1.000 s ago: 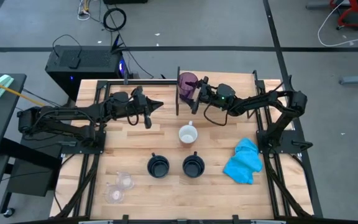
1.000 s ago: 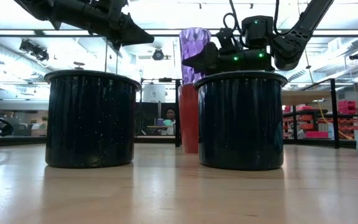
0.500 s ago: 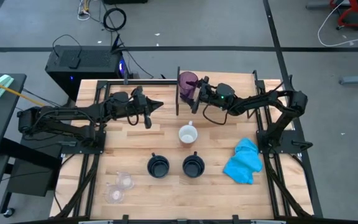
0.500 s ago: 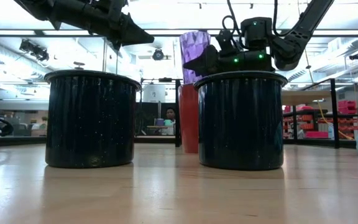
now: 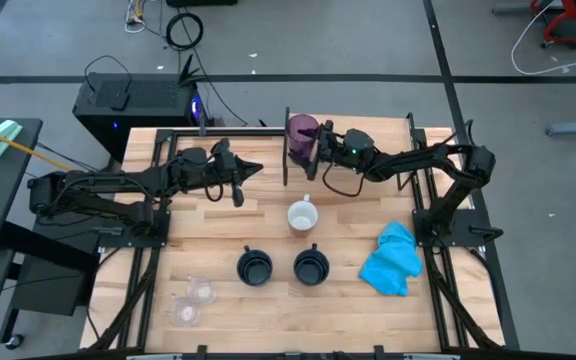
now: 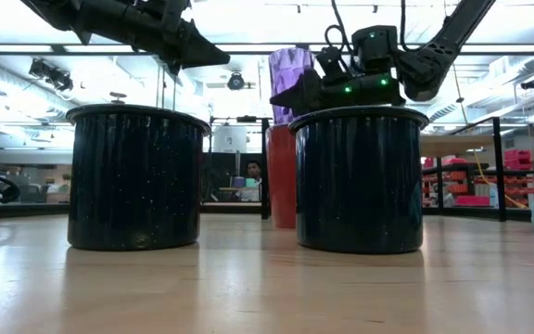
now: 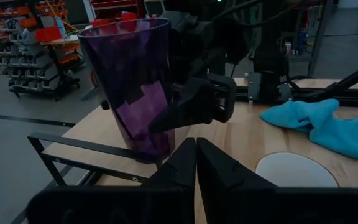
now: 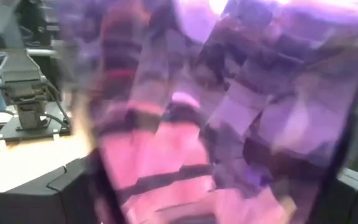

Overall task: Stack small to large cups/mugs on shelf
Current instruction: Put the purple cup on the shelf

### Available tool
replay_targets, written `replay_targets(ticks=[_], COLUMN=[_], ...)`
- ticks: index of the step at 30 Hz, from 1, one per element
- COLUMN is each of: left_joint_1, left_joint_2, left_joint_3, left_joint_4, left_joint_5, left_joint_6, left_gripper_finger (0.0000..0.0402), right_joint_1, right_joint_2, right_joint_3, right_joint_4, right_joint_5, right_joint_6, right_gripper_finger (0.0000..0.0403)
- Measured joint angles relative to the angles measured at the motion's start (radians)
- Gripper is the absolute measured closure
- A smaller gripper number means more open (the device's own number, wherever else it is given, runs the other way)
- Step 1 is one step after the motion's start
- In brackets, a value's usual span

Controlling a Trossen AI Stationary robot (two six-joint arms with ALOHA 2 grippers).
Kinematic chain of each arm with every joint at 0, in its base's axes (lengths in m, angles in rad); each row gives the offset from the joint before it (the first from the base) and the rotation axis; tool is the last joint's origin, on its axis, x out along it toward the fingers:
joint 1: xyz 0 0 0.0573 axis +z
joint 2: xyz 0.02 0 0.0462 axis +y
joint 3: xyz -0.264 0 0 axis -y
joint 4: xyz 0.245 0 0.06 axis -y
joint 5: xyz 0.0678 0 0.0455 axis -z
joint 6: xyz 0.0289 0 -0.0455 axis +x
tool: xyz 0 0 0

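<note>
Straddling the purple tumbler (image 5: 301, 135) with the right gripper (image 5: 316, 145), fingers spread wide to either side of it; not showing whether those fingers are pressing the wall. Standing the tumbler upright at the desk's back edge, near the middle, just beside a thin black upright (image 5: 286, 150). Holding the left gripper (image 5: 258, 168) above the back-left part of the desk, fingers pressed together on nothing, tips pointing toward the tumbler. Leaving the orange mug (image 5: 301, 216) upright near the desk's middle, white inside showing. Keeping the two navy mugs (image 5: 255, 267) (image 5: 311, 267) side by side, apart, toward the front edge. Resting the two clear cups (image 5: 204, 292) (image 5: 184, 313) close together by the front-left corner. Lying crumpled near the right edge, the blue cloth (image 5: 393, 258).
</note>
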Motion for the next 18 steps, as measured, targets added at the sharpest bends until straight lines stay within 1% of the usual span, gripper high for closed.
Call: replay_targets(ticks=[6, 13, 18], left_joint_1=[0.0, 0.0, 0.0], left_joint_2=[0.0, 0.0, 0.0], left_joint_3=[0.0, 0.0, 0.0], left_joint_4=[-0.01, -0.012, -0.017], left_joint_5=[0.0, 0.0, 0.0], left_joint_6=[0.0, 0.0, 0.0], left_gripper_finger=[0.0389, 0.0378, 0.0383], right_joint_1=[-0.006, -0.006, -0.006], right_joint_2=[0.0, 0.0, 0.0], right_joint_3=[0.056, 0.067, 0.067], right_joint_4=[-0.091, -0.101, -0.108], right_joint_5=[-0.017, -0.026, -0.041], right_joint_6=[-0.018, -0.025, -0.028], right_gripper_finger=[0.0003, 0.0003, 0.0003])
